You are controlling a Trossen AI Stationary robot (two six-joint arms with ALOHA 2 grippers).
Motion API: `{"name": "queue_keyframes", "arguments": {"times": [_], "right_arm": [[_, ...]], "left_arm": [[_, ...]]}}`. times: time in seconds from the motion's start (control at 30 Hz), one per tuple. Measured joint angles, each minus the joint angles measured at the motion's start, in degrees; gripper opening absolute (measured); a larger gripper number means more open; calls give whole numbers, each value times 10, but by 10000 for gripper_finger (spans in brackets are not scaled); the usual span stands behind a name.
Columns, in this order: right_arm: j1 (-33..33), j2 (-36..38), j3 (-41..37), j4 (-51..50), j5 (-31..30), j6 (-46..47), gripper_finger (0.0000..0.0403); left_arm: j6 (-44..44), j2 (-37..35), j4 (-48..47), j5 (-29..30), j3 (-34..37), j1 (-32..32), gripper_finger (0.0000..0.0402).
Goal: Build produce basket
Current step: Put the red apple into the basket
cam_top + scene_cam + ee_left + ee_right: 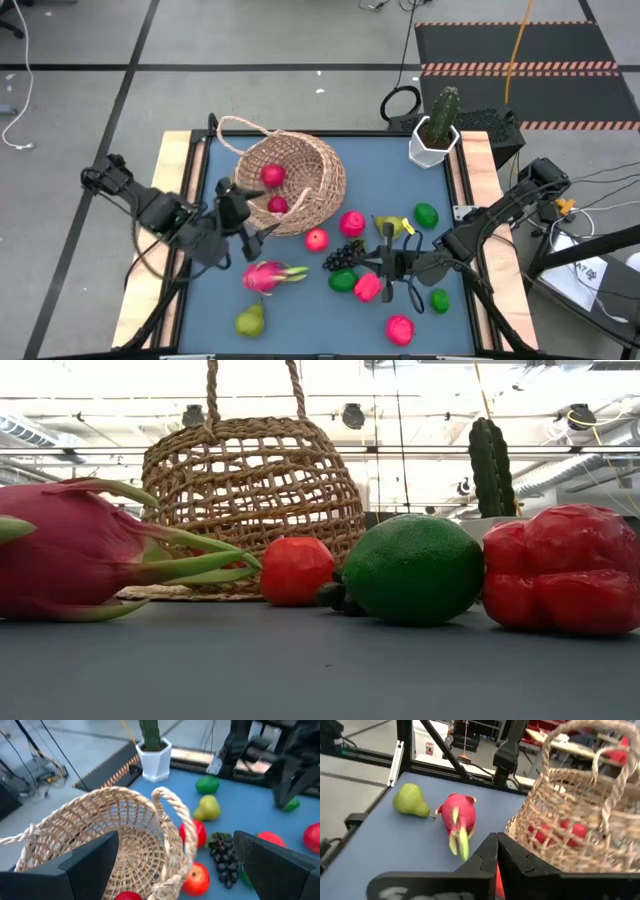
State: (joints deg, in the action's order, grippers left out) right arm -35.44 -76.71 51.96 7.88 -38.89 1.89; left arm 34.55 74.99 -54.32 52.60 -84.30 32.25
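Note:
The tan wicker basket (300,175) sits at the table's far middle, its mouth tipped toward the left arm, with two red round fruits (272,175) inside. My left gripper (245,212) hovers open at the basket's near-left rim; in its wrist view the fingers (90,865) stand either side of the rim and handle (175,815) without touching. My right gripper (372,266) is shut in the air, well above the loose produce. A dragon fruit (268,275) and a pear (250,320) lie near the front left.
More produce lies on the blue mat: a red fruit (317,239), a pink one (352,223), limes (426,214) (440,299), a yellow pear (392,227) and a pink fruit (400,328). A white pot with a cactus (435,135) stands at the far right corner.

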Motion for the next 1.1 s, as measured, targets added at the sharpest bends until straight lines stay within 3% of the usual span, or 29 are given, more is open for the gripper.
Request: {"name": "queue_keyframes", "arguments": {"times": [0.23,0.37,0.57,0.83,1.1], "right_arm": [[-3,0,0,-39,67,161,57],[-23,0,0,-68,105,283,91],[-80,0,0,-99,105,414,131],[-155,-8,0,-128,101,598,155],[-200,-50,17,-134,107,680,176]], "left_arm": [[67,-1,-30,107,42,38,390],[61,-6,-24,106,46,37,390],[61,-5,-25,104,46,46,390],[83,5,-25,88,46,69,390],[116,8,-25,89,46,93,390]]}}
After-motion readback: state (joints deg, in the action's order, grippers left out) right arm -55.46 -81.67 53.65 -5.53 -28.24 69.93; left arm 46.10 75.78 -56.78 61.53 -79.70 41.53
